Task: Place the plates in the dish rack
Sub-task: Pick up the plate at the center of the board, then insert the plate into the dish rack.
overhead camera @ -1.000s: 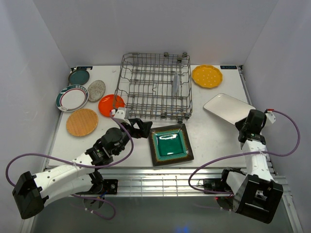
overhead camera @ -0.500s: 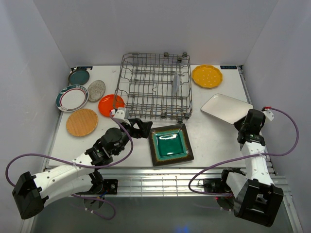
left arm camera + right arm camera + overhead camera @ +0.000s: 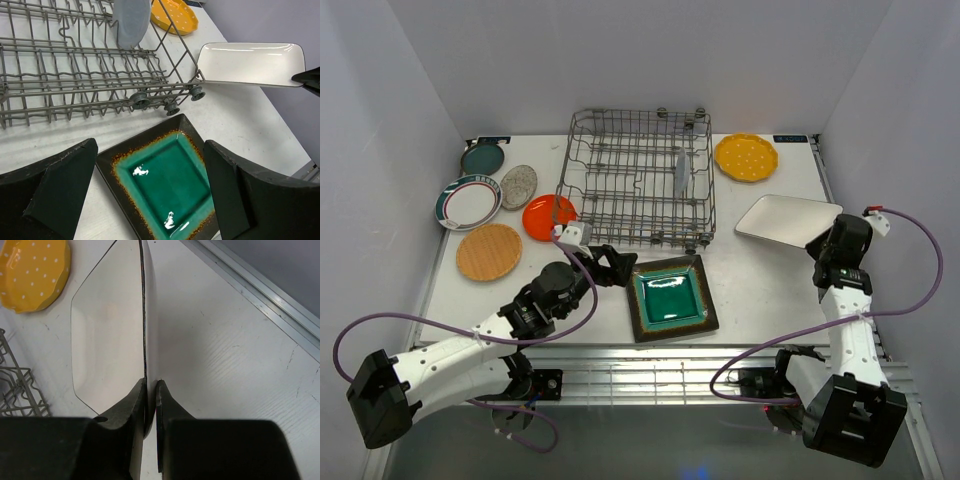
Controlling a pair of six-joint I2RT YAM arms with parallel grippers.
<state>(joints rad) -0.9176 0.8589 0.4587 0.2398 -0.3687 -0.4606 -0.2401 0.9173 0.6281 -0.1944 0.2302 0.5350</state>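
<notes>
Gripping the white rectangular plate (image 3: pixel 785 218) by its rim, the right hand (image 3: pixel 840 240) has raised it off the table (image 3: pixel 770 290) at its right edge, ready for the grey wire dish rack (image 3: pixel 640 180); the left hand (image 3: pixel 610 262) hangs open above the green-centred square plate (image 3: pixel 670 298).

**Desk, Walls and Rails**

A white desk (image 3: pixel 760 280) with a faintly scuffed top stands between pale grey walls (image 3: pixel 640 60) at its left, far and right edges. A silver metal strip (image 3: pixel 250 287) runs along its right edge. Ribbed aluminium rails (image 3: pixel 650 375) line the near edge. A small dark label (image 3: pixel 790 138) sits at the far right corner.
</notes>
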